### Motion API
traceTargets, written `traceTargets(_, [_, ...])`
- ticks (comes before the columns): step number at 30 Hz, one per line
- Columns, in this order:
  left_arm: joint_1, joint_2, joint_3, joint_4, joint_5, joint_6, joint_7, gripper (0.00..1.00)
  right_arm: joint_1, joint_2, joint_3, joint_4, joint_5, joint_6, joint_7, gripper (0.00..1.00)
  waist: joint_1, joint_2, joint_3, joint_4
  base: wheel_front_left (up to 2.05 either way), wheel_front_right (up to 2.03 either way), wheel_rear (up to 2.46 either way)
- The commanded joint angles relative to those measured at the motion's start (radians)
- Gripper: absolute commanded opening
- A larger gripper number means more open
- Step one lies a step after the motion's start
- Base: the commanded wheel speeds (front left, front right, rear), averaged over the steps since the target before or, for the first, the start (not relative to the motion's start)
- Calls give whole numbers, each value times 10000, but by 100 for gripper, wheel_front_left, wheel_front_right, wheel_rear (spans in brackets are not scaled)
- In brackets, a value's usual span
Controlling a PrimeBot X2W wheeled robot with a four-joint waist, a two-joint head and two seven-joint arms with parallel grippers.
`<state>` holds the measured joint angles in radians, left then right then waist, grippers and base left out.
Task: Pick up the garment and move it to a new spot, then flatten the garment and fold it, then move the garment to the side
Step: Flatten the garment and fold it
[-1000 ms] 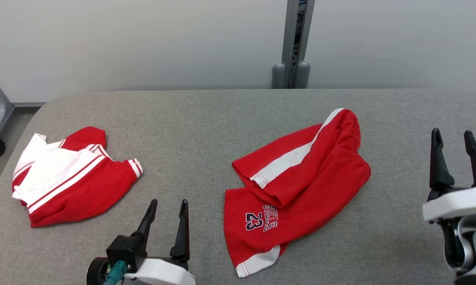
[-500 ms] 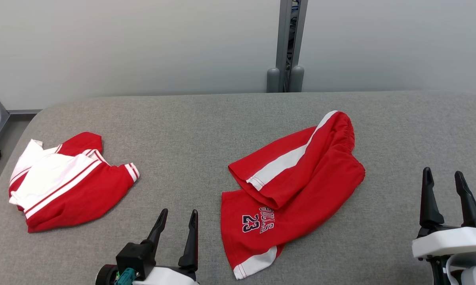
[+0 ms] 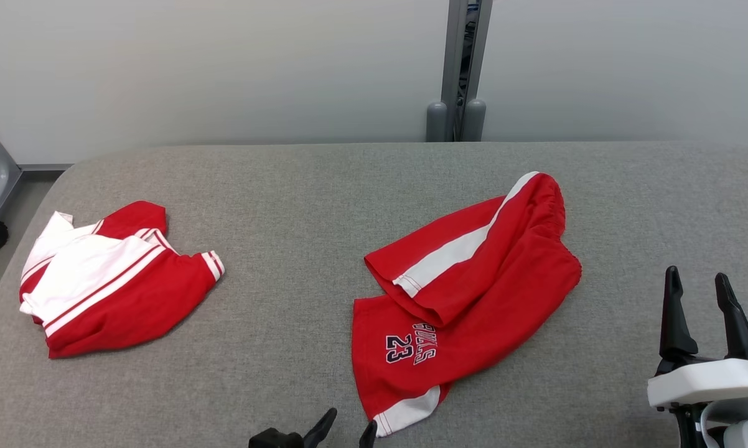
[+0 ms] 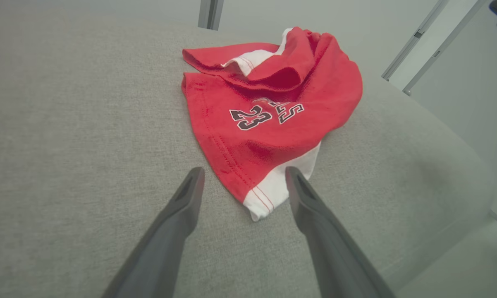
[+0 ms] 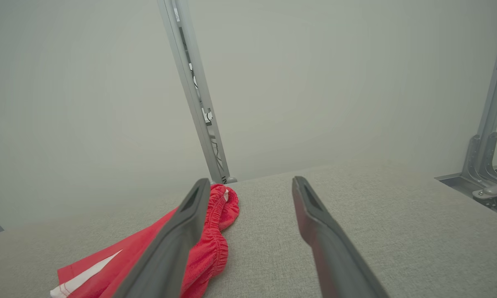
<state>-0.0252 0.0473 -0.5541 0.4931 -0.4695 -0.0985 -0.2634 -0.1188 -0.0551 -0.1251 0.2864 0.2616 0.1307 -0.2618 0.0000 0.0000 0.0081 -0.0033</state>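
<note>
You have the red shorts (image 3: 467, 292) lying crumpled a little right of the middle of the grey padded table (image 3: 299, 199), waistband toward the far right, one leg folded over the other, and the "23" print on the nearer leg. Your left gripper (image 3: 351, 420) sits at the near edge, just left of the white-hemmed leg corner. In its wrist view (image 4: 244, 171) the fingers are spread wide with nothing between the pads. That hem corner of the shorts (image 4: 269, 103) lies in line with the gap, but you cannot tell there whether either fingertip touches the cloth. Your right gripper (image 3: 696, 274) is at the near right, well apart from the shorts, with its fingers parted and empty. In its wrist view (image 5: 250, 181) the elastic waistband of the shorts (image 5: 215, 248) shows past its left finger. A second red-and-white garment (image 3: 112, 280) lies bunched at the table's far left.
</note>
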Motion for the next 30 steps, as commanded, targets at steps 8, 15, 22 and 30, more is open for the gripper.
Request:
traceTargets(8, [-875,57,-1198,1377,-1170,-284,-15,100,-207,15,72,58,-13,2,-51,100,0,0,291,-36,0,0,0])
traceTargets(15, [-1691,58,-2516,2073,-2263,-314,104,100,-394,19,178,67,62,2,-51,100,0,0,603,-231,0,0,0])
traceTargets(22, [-2147,57,-2987,2406,-3021,-315,19,100,-465,25,145,91,47,2,-51,100,0,0,702,-361,0,0,0])
traceTargets(30, [-2248,55,-2870,2282,-3113,-319,-22,18,-414,26,183,222,90,2,-51,100,0,0,644,-331,0,0,0])
